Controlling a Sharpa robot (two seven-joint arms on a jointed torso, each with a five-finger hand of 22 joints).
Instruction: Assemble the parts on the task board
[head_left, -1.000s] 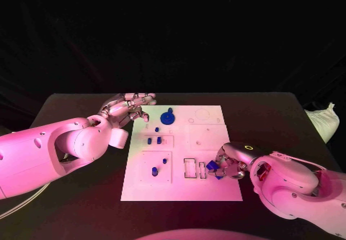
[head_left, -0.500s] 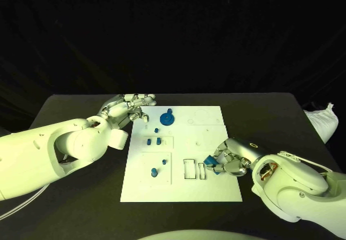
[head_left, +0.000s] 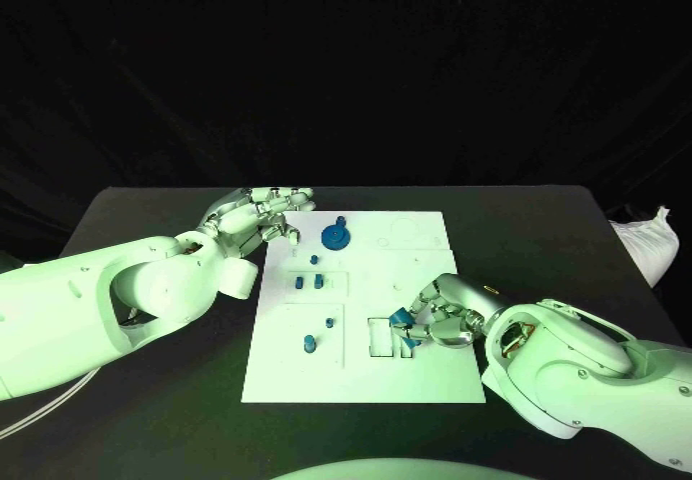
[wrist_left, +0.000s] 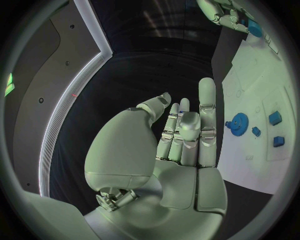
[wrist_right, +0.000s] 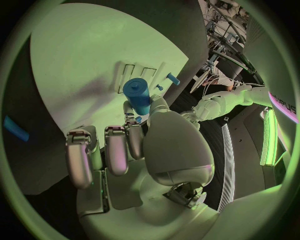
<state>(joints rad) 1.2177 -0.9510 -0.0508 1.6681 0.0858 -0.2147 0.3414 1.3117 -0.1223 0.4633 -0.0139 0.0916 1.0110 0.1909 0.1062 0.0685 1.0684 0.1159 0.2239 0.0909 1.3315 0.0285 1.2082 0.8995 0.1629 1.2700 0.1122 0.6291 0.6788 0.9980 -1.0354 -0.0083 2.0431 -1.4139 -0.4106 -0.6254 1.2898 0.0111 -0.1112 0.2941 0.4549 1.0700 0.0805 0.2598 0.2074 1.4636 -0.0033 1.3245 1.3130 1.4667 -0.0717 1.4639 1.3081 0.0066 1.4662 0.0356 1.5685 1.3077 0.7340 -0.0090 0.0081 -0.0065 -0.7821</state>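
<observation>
Head view: a blue part (head_left: 402, 319) sits pinched in the right robot hand (head_left: 437, 318) above the task board (head_left: 433, 380) slots; the left robot hand (head_left: 264, 213), slightly open, empty, hovers by the board's far-left corner on the worktop (head_left: 144, 210).

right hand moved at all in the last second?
Yes. The right hand, holding a blue part, has shifted left across the task board, from beside the two rectangular slots to over them.

One board (head_left: 418, 375) on one table (head_left: 548, 215) — two hands, left (head_left: 264, 215) and right (head_left: 440, 318). One gear (head_left: 335, 236); several small blue parts, number unclear.
</observation>
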